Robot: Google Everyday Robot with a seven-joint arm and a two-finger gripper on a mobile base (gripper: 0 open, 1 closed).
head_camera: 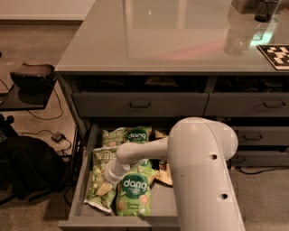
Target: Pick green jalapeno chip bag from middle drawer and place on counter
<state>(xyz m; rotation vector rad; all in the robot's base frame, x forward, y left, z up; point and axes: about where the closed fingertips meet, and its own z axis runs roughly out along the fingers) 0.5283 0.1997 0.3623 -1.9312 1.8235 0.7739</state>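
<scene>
The middle drawer (79,195) stands pulled open below the glossy grey counter (149,40). Several chip bags lie in it. A pale green Kettle bag, the green jalapeno chip bag (98,188), lies at the front left. A second pale Kettle bag (113,135) lies behind it. Bright green dang bags lie at the back (138,135) and at the front (133,195). A tan bag (164,175) is partly hidden by my arm. My white arm reaches down into the drawer, and my gripper (109,175) sits on top of the front-left Kettle bag.
On the counter's far right stand a clear bottle (236,37), a dark container (266,9) and a checkered marker (276,56). Closed drawers (140,104) sit above the open one. A black bag (27,168), a low stand (31,79) and cables are on the floor at left.
</scene>
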